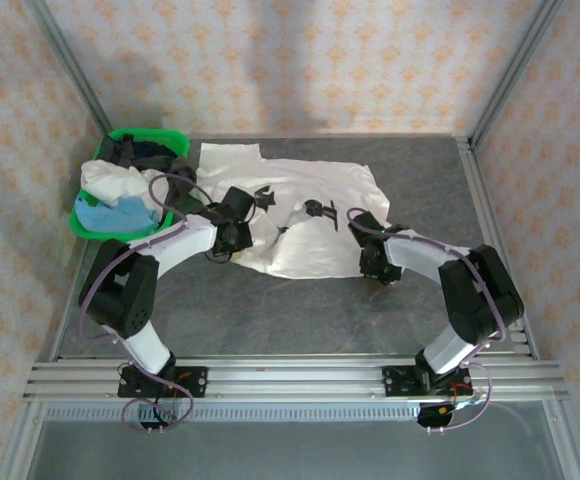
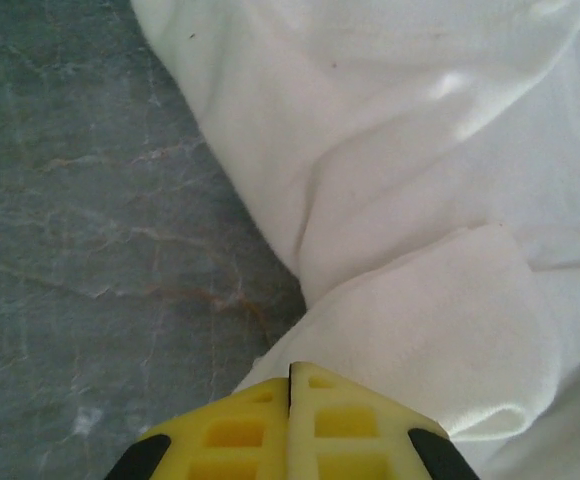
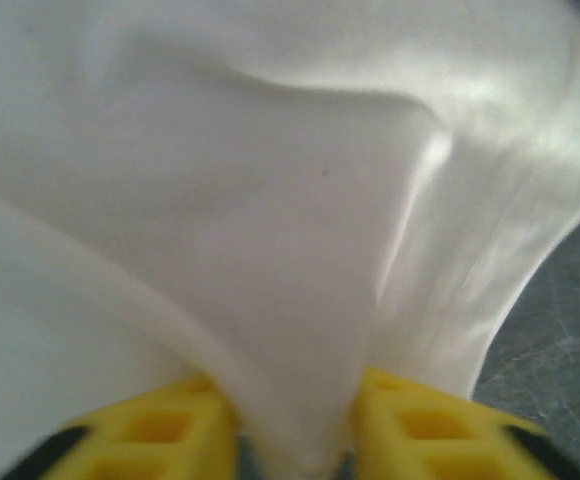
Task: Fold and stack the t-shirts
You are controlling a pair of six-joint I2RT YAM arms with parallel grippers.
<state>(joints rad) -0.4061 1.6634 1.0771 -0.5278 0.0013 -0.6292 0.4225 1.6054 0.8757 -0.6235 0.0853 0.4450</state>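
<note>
Left end effector (image 2: 290, 372) is shut above and right end effector (image 3: 290, 390) closes on glossy, creased white t-shirt (image 1: 315, 185).

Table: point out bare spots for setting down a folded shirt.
Free: tabletop between the white t-shirt and the right rail; the near strip between shirt hem and front rails. Crowded: far left, with the full green basket and left arm.

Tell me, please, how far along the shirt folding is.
Done: nothing folded or stacked yet. In hand: the white t-shirt lies spread on the table, the left gripper shut above its cloth, the right gripper closing on it. Left: that fold, then the other shirts heaped in the green basket.
</note>
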